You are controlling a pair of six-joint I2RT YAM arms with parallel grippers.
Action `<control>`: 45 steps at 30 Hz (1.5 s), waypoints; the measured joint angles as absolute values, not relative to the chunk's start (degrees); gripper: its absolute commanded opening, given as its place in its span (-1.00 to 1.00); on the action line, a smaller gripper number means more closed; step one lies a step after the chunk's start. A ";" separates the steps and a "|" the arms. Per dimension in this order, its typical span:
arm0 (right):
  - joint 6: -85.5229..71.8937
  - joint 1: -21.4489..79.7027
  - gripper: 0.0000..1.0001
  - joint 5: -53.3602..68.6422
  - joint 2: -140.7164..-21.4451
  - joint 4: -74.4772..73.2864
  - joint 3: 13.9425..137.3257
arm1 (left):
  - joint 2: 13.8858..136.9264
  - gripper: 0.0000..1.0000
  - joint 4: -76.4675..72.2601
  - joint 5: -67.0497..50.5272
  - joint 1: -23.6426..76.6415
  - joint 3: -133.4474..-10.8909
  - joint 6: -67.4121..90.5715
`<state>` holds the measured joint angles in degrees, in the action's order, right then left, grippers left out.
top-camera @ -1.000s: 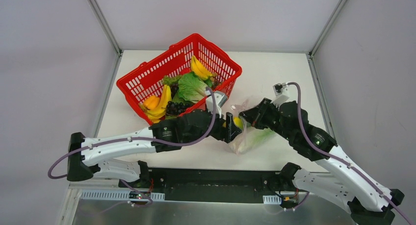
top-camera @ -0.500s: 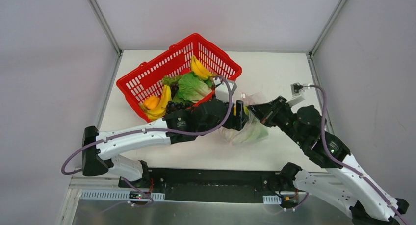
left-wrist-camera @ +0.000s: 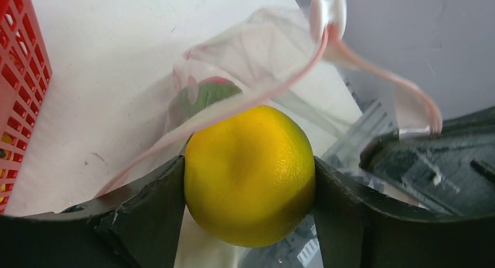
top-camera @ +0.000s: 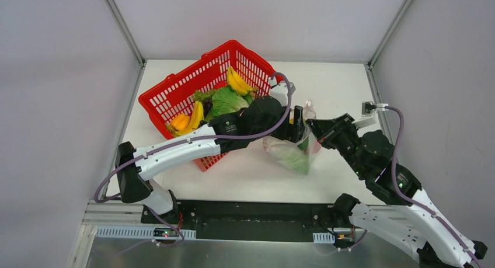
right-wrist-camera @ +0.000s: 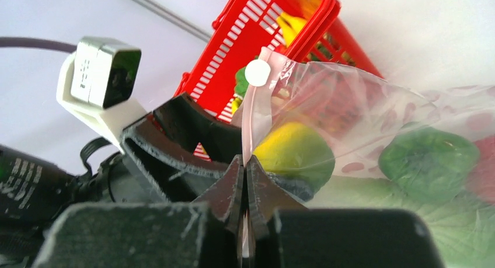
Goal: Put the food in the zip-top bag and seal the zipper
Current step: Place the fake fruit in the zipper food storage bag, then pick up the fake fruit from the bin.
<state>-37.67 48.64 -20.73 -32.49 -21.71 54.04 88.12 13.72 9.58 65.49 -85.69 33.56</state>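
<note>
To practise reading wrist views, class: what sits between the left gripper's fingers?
A yellow fruit, sitting in the left gripper at the mouth of the bag; the left wrist view shows it plainly.

Our left arm [top-camera: 175, 154] reaches forward and to the right at full stretch, the left gripper [left-wrist-camera: 250, 189] opening around a yellow-green fruit [left-wrist-camera: 248, 145]. Facing it, our right arm [top-camera: 385, 174] bends inward, the right gripper [right-wrist-camera: 245, 171] pinched tight on the zip-top bag [right-wrist-camera: 362, 116] edge.
</note>
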 measured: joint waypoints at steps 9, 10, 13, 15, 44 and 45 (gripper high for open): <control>-34.26 48.64 -0.96 -27.64 -35.24 -22.90 55.70 | 87.61 0.87 15.42 6.85 65.01 -85.67 32.80; -33.89 48.64 -0.96 -28.05 -35.40 -22.96 55.75 | 87.37 0.87 15.75 6.46 65.01 -85.67 32.49; -32.88 48.64 -0.95 -29.15 -35.81 -23.14 55.90 | 85.82 0.90 15.92 5.91 64.86 -85.08 31.86; -32.29 48.64 -0.95 -29.78 -36.21 -23.51 56.18 | 83.90 0.91 15.90 5.32 64.79 -84.01 31.05; -32.56 48.64 -0.95 -22.79 -37.01 -24.29 53.84 | 59.31 0.98 41.15 18.33 41.08 -74.85 24.40; -32.56 48.64 -0.95 -22.59 -37.01 -24.29 53.84 | 59.57 0.98 41.85 18.06 39.46 -74.65 24.43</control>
